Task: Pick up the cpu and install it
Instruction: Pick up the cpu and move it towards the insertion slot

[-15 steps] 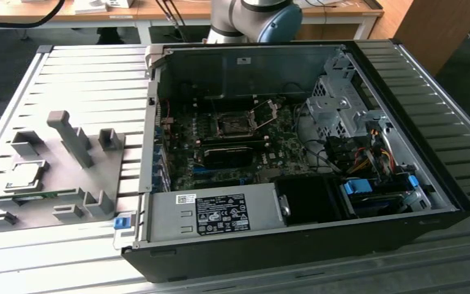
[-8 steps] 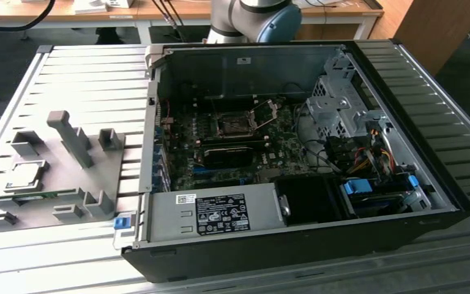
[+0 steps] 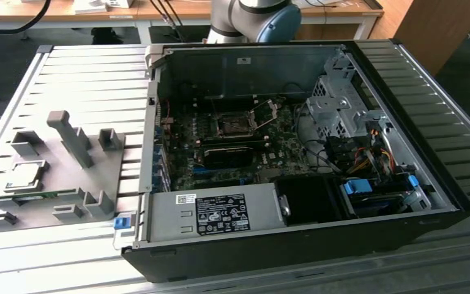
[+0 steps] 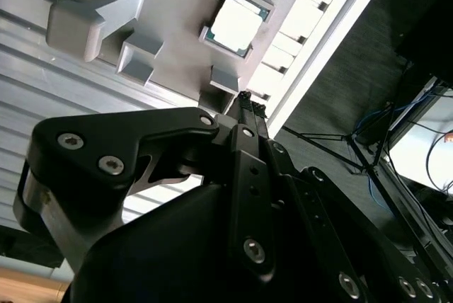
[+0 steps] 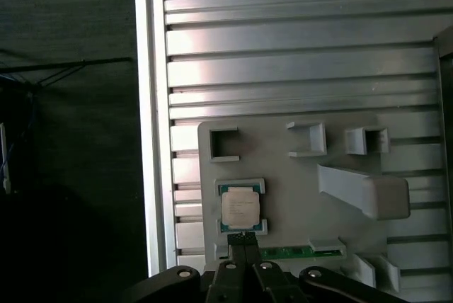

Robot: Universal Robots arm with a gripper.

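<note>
Ribbed metal desk (image 3: 80, 79) carries a grey tray (image 3: 62, 184) at 9 o'clock from the open computer case (image 3: 300, 245) in the exterior view. The cpu (image 3: 24, 174) lies flat in a tray pocket among upright grey blocks (image 3: 71, 138), a green memory stick (image 5: 297, 252) just beside it. In the first wrist view the hand (image 5: 244, 238) hangs over the tray by the cpu's edge, clenched on nothing.

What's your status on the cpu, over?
Gripper shut, empty, near the cpu. Cpu seated in grey tray, not picked. Its top uncovered.
</note>
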